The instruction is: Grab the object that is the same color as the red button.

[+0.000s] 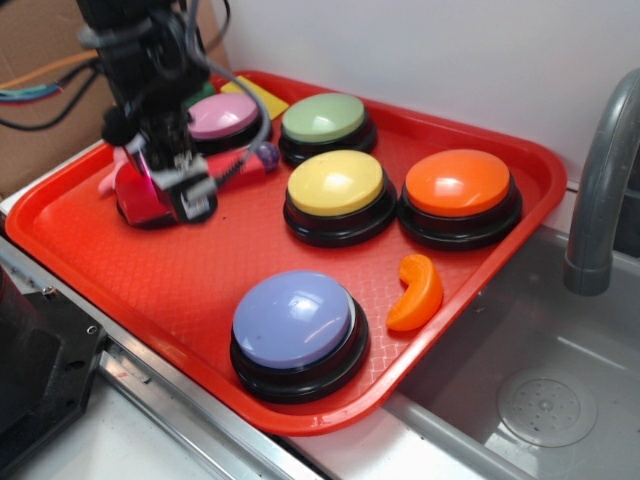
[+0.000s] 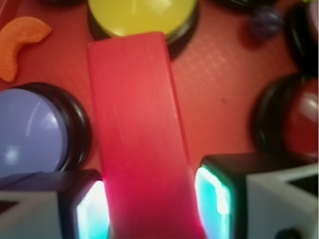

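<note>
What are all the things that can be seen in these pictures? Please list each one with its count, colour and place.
tray: 1, red, beside the sink
buttons: 6, black bases; purple front, yellow centre, orange right, green back, pink back left, red mostly hidden under the arm
crescent piece: 1, orange, right of the purple button
red block: 1, between the gripper fingers
yellow block: 1, back of tray
small ball: 1, purple, near the yellow button
sink: 1, grey, right
faucet: 1, grey, right edge
gripper: 1, black, shut on the red block
</note>
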Tool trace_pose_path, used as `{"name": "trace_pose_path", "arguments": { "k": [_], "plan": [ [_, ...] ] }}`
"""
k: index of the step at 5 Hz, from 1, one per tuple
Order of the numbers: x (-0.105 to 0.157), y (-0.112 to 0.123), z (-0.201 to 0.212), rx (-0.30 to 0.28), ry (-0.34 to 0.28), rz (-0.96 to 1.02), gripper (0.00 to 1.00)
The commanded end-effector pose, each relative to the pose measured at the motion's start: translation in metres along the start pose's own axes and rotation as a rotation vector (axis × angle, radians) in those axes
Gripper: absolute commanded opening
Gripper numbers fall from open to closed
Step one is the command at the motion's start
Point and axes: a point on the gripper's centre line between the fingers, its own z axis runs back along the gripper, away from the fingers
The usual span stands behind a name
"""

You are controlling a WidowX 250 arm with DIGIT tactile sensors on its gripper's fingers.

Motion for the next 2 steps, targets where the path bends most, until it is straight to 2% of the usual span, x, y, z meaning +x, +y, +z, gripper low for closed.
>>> {"name": "trace_pose_path", "arguments": {
  "k": [1, 2],
  "plan": [
    [0.0172, 0.0292, 0.0709, 0.028, -0.118, 0.217, 0.00],
    [0.0221, 0.0361, 0.0762, 0.093, -0.088, 0.151, 0.00]
  ]
}}
